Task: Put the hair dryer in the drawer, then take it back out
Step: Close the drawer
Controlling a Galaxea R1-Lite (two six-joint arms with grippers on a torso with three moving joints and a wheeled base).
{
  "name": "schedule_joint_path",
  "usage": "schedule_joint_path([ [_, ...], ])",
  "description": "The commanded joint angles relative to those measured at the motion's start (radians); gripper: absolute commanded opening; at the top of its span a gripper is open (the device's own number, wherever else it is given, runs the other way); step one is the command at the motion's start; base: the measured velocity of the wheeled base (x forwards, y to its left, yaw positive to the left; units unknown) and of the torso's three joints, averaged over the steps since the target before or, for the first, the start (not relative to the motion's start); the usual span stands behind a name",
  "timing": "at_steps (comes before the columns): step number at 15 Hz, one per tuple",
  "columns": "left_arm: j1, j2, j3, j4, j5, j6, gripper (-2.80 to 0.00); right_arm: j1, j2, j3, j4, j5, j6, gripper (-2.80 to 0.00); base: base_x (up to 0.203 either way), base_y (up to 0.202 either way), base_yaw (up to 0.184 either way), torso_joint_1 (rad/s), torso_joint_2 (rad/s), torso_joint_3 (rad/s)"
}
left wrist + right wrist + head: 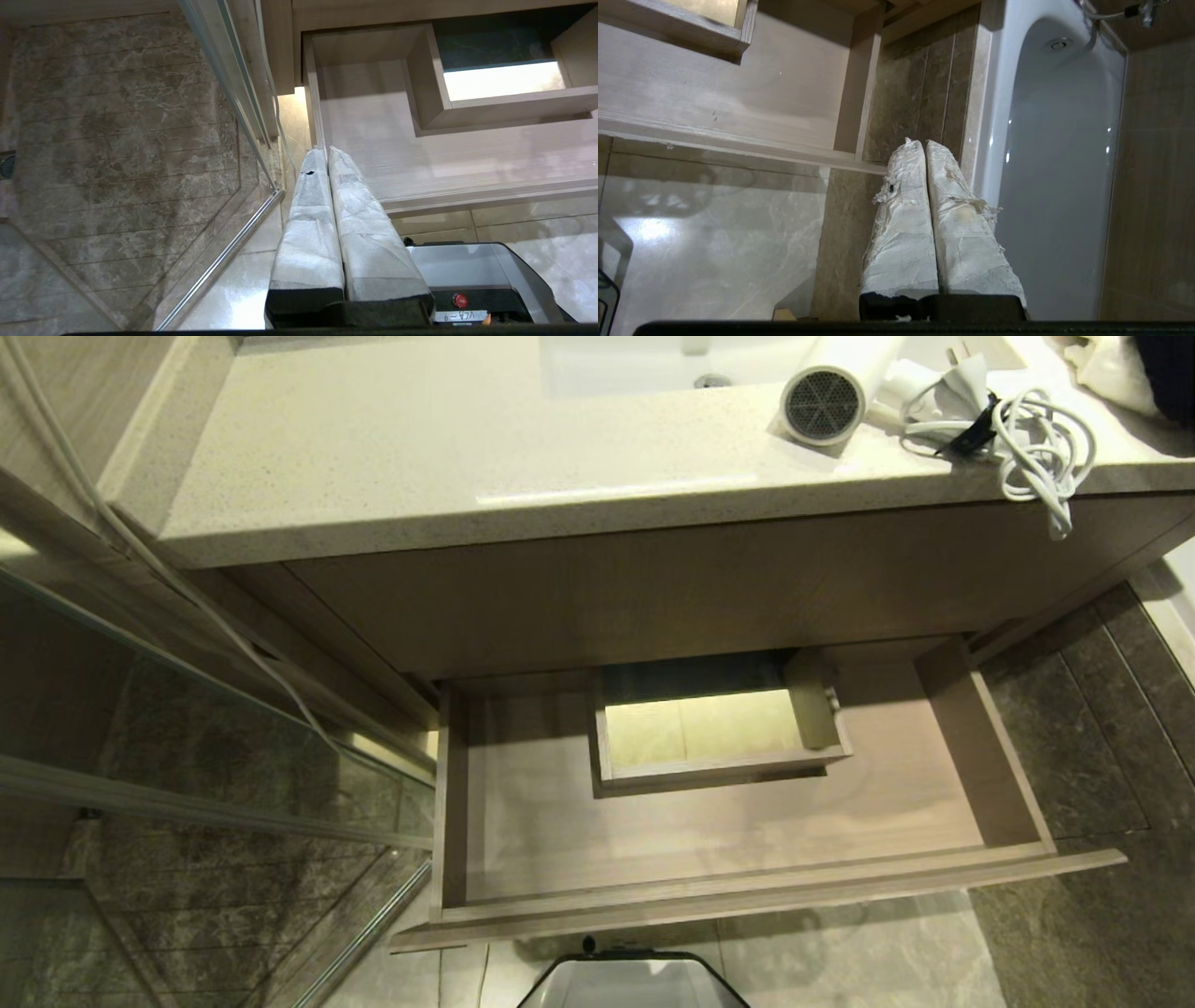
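Vanity counter (373,448): you've got the speckled stone top across the upper head view, sink basin (616,364) set in it at the back.
Drawer (747,887): pulled fully out below the counter, wide and shallow, light wood; nothing lying on its floor. You see the narrow flat front nearest the robot.
Cut-out box (719,765): boxed rectangular opening at the middle back of the drawer, lit floor tile showing through it.
Bathtub (1055,186): white, seen mostly from the right wrist, past the drawer's right end.
Glass panel (187,747): shower screen with metal rail, left of the drawer.
Robot base (635,985): grey housing at the bottom edge of the head view, just in front of the drawer front.
Hair dryer (831,397): on the counter, right of the sink, near the front edge; lying down with the mesh grille facing the robot. Not in the drawer.
Cord (1036,448): white, coiled beside the dryer on the right, black tie on it, a loop hanging over the counter edge.
Left gripper (326,150): by the drawer's left front corner, wrapped fingers pressed together, holding nothing.
Right gripper (920,142): off the drawer's right end, above floor tile beside the tub, fingers pressed together, holding nothing.
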Motion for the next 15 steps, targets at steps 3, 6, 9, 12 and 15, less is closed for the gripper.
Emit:
schedule_joint_path([
  [3,0.0,0.0,0.0,-0.001,0.0,0.0,-2.8,0.006,-0.005,0.016,-0.001,0.001,0.007,-2.8,0.0,0.0,0.0,-0.206,0.42,0.204],
  [6,0.0,0.0,0.002,-0.001,0.0,0.0,-2.8,0.006,-0.01,0.03,-0.001,0.001,0.007,-2.8,0.0,0.0,0.0,-0.269,0.54,0.267],
  [9,0.0,0.0,0.0,-0.001,0.001,0.0,-2.8,0.03,-0.008,0.034,-0.005,0.001,0.008,-2.8,0.0,0.0,0.0,-0.273,0.54,0.269],
  [12,0.0,0.0,0.0,-0.001,0.0,0.0,-2.8,0.033,-0.014,0.051,0.002,0.001,0.008,-2.8,0.0,0.0,0.0,-0.264,0.53,0.261],
  [15,0.0,0.0,0.001,-0.001,0.0,0.0,-2.8,0.035,-0.015,0.057,0.001,0.001,0.008,-2.8,0.0,0.0,0.0,-0.264,0.51,0.249],
])
